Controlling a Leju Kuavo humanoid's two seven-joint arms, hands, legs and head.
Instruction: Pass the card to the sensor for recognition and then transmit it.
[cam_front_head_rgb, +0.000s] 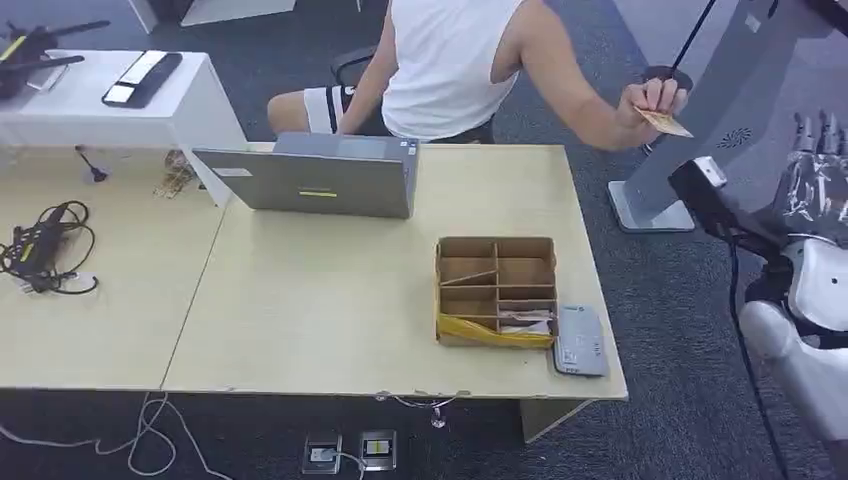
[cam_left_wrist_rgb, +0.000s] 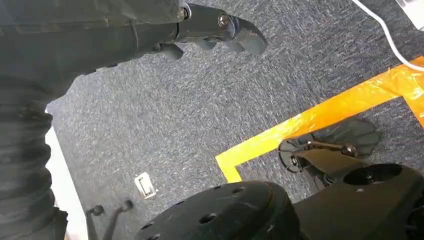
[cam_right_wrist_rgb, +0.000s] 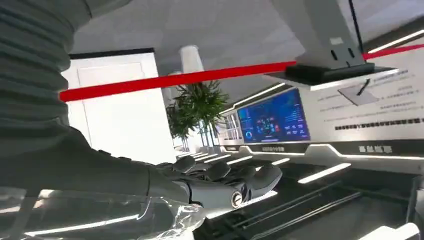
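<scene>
A person seated behind the table holds a tan card (cam_front_head_rgb: 666, 124) in a raised hand (cam_front_head_rgb: 651, 101), out past the table's far right corner. My right hand (cam_front_head_rgb: 815, 152) is lifted to the right of that card, apart from it, fingers spread upward and empty; the right wrist view shows the right hand (cam_right_wrist_rgb: 220, 181) holding nothing. A grey card sensor (cam_front_head_rgb: 579, 341) lies flat at the table's front right corner. My left hand (cam_left_wrist_rgb: 212, 29) hangs over the carpet, fingers loosely extended and empty.
A compartmented cardboard box (cam_front_head_rgb: 495, 290) sits beside the sensor on the wooden table (cam_front_head_rgb: 320, 320). A grey laptop (cam_front_head_rgb: 320, 180) stands at the back, cables (cam_front_head_rgb: 45, 248) lie far left. A grey kiosk stand (cam_front_head_rgb: 700, 110) rises near my right arm.
</scene>
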